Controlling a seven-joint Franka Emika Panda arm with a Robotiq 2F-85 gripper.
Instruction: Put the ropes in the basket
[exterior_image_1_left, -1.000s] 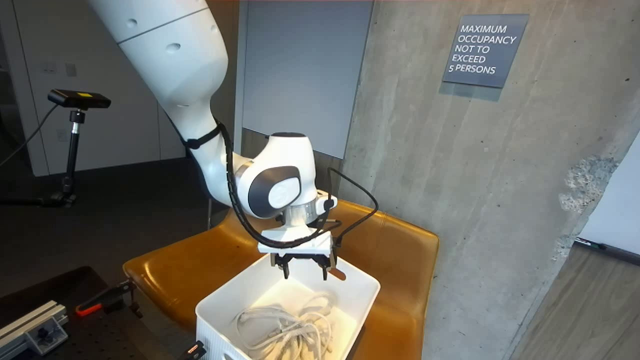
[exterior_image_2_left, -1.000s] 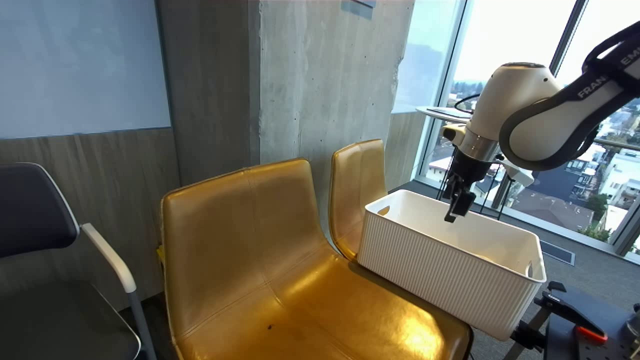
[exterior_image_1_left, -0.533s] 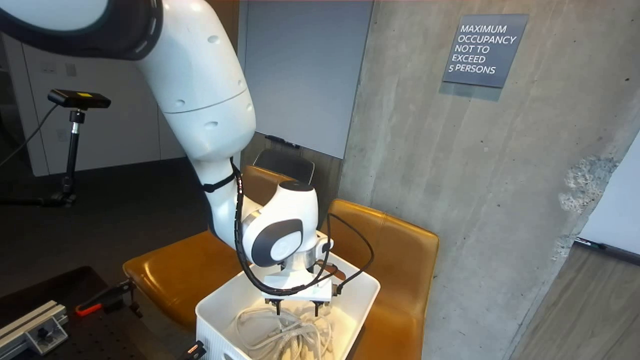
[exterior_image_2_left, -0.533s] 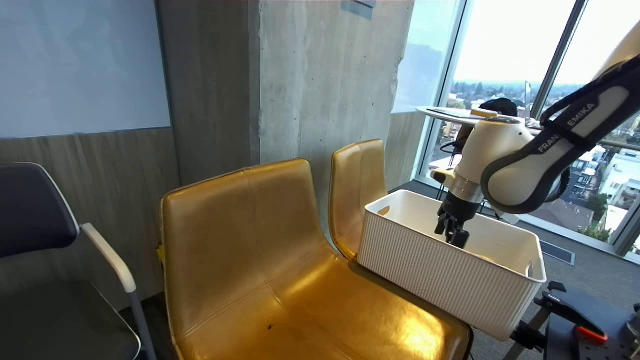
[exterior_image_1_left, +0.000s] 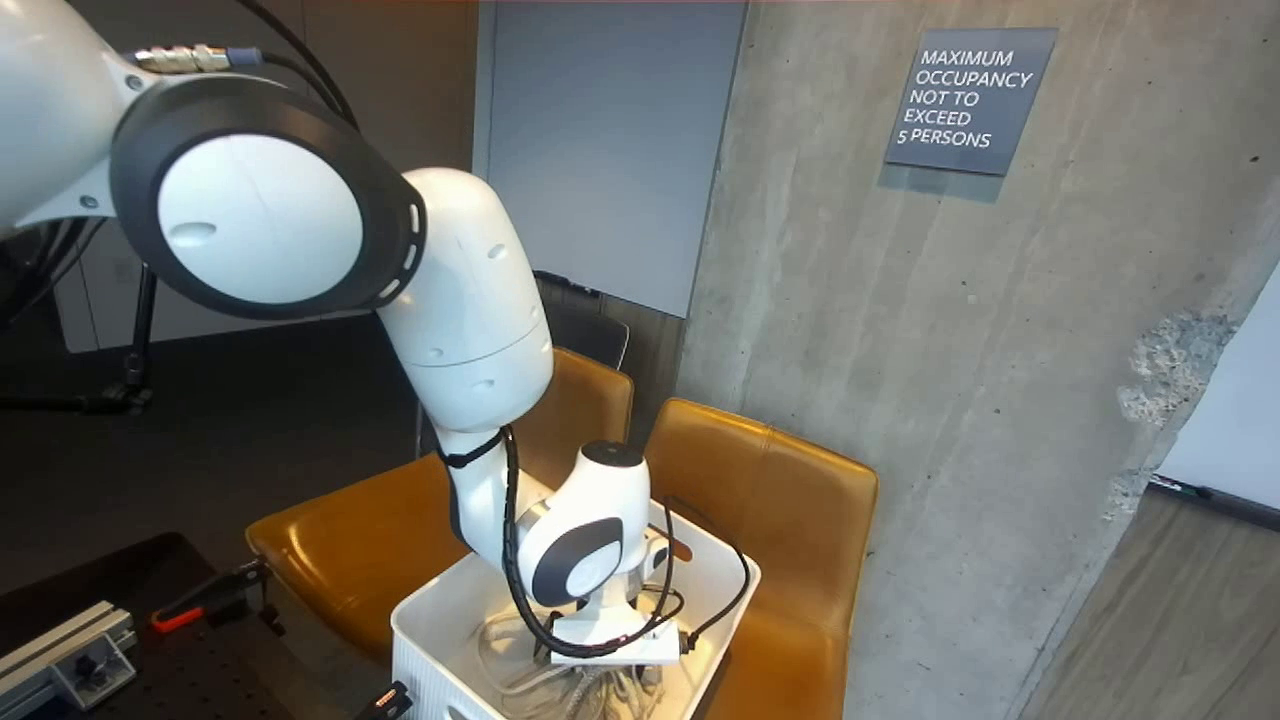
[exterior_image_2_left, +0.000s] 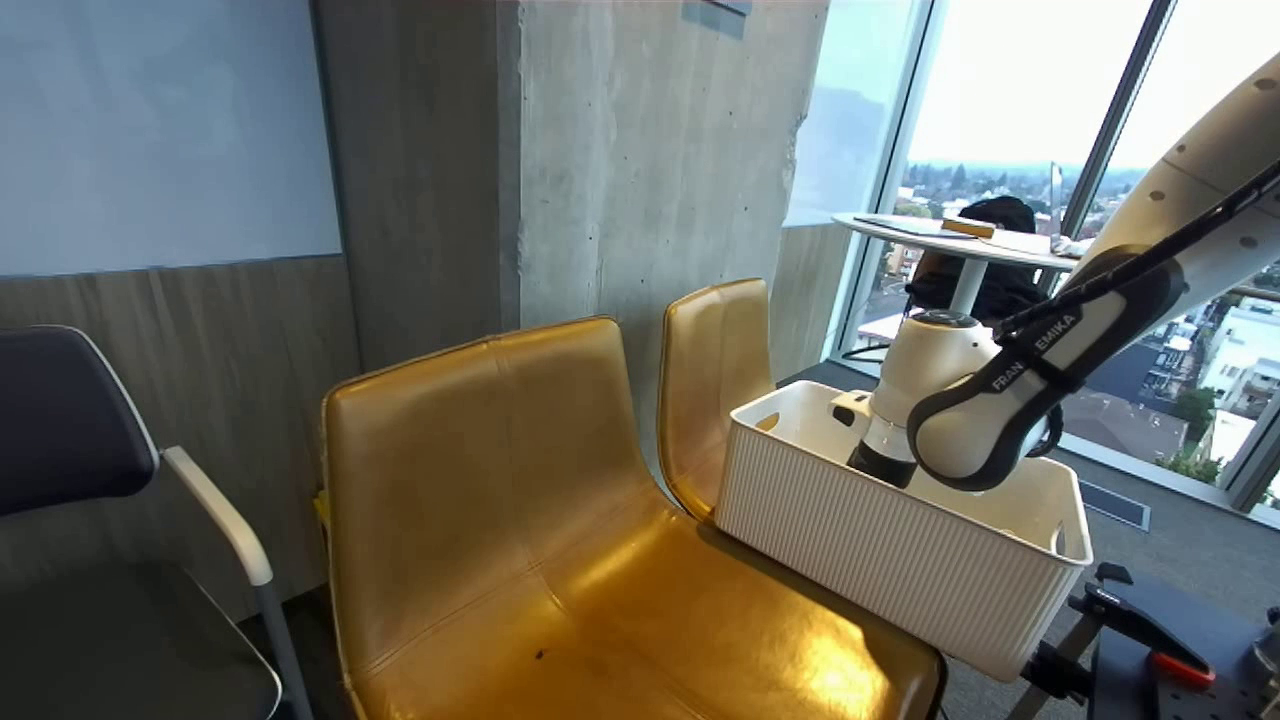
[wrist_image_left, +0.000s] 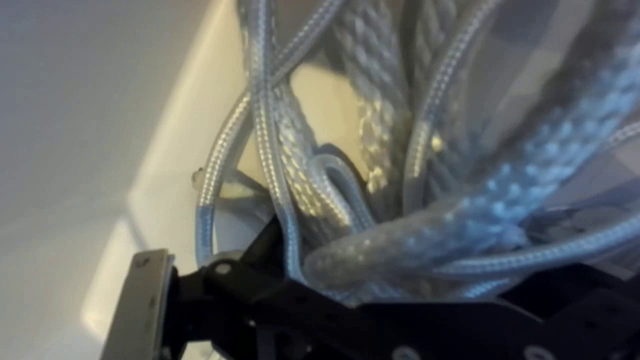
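A white ribbed basket (exterior_image_1_left: 420, 665) stands on a tan leather chair; it also shows in an exterior view (exterior_image_2_left: 880, 560), and its inner wall shows in the wrist view (wrist_image_left: 100, 125). Pale braided ropes (exterior_image_1_left: 610, 695) lie in a loose tangle inside it; thick and thin strands show close up in the wrist view (wrist_image_left: 510, 195). My gripper (wrist_image_left: 420, 265) is lowered inside the basket among the ropes. Its black fingers are spread apart, with rope strands lying between and against them. In both exterior views the fingertips are hidden, by the white mount or the basket wall.
Tan chairs (exterior_image_1_left: 380, 540) (exterior_image_2_left: 560, 600) stand under and beside the basket. A dark table edge with a red-handled clamp (exterior_image_1_left: 210, 600) and a metal profile (exterior_image_1_left: 70, 660) is near it. A concrete wall (exterior_image_1_left: 850, 350) rises behind. A grey chair (exterior_image_2_left: 90, 430) stands apart.
The arm has moved down, taking my open gripper from the basket's rim height into the basket among the ropes. The basket has not moved.
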